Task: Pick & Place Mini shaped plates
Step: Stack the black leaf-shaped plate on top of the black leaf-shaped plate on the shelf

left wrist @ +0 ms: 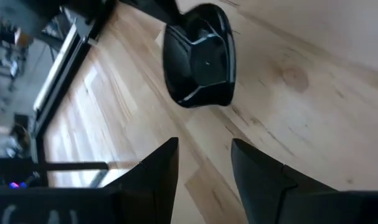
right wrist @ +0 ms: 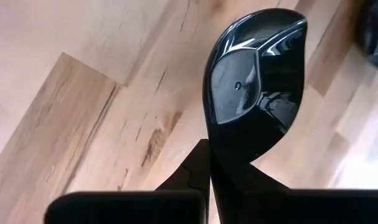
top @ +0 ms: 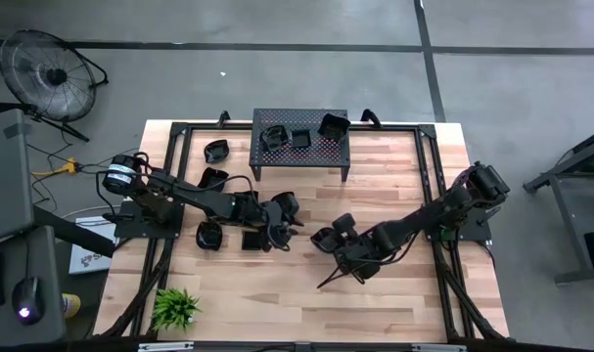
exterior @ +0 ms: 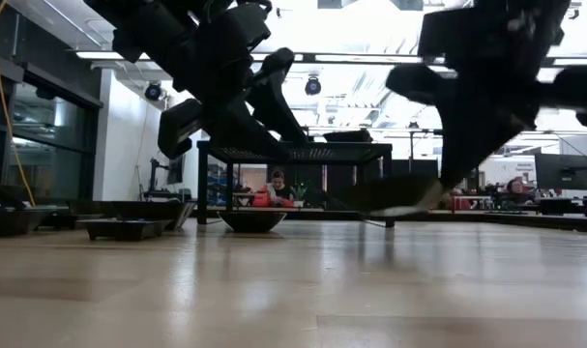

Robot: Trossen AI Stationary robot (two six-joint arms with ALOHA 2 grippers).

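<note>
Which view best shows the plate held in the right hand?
The right wrist view: the plate fills it, rim pinched by the shut right hand. High view shows it small; low view, a dark silhouette; left wrist view, another plate.

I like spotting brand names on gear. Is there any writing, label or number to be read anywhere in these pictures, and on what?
None can be read.
Plate held by the right gripper: glossy, unmarked.
Left arm's silver band: any marks too small.
Papers beside the table: too small.
</note>
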